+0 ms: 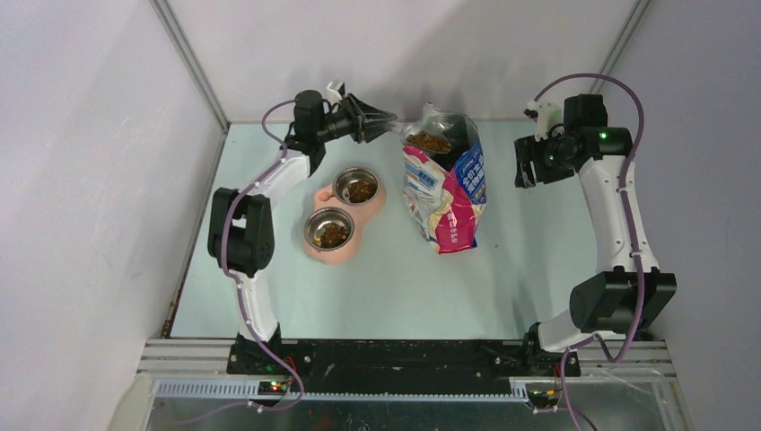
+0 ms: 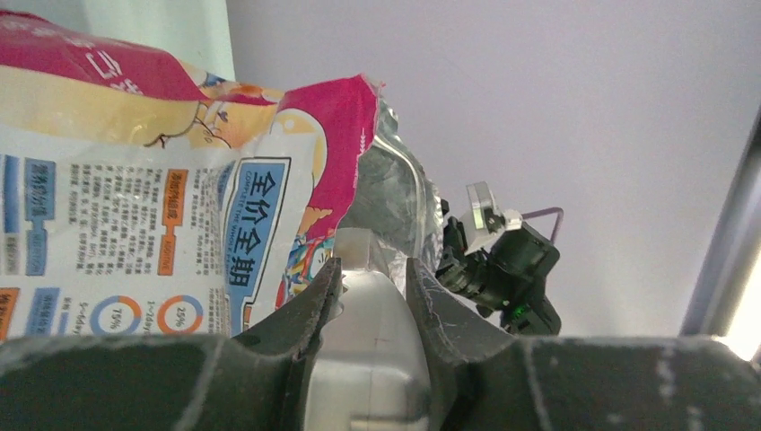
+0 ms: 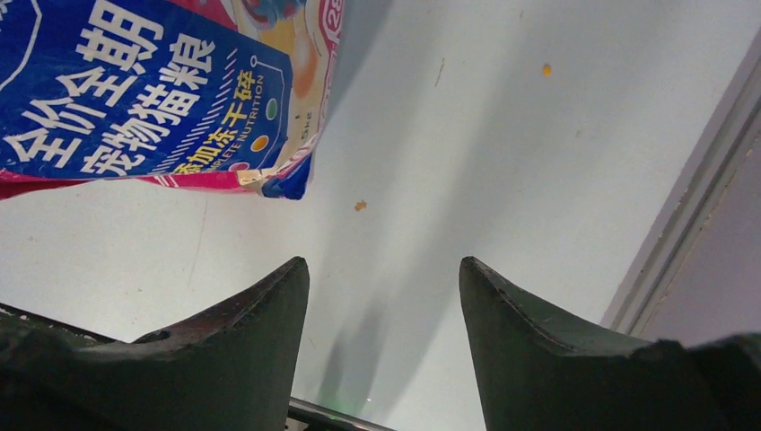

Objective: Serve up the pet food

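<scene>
The pet food shows as brown kibble in the open top of the cat food bag [image 1: 431,142] and in both steel bowls [image 1: 360,189] [image 1: 332,234] of the pink feeder [image 1: 316,195]. The printed bag [image 1: 444,197] stands with its mouth up. My left gripper [image 1: 388,119] is shut on the handle of the translucent scoop [image 2: 372,323], which reaches to the bag's mouth [image 2: 386,162]; the scoop's bowl is in view. My right gripper [image 1: 523,171] is open and empty, to the right of the bag, above the table [image 3: 384,269].
Stray kibble bits [image 3: 360,206] lie on the pale table to the right of the bag [image 3: 153,99]. Walls close in the table at the back and both sides; a metal frame post [image 3: 682,224] runs along the right edge.
</scene>
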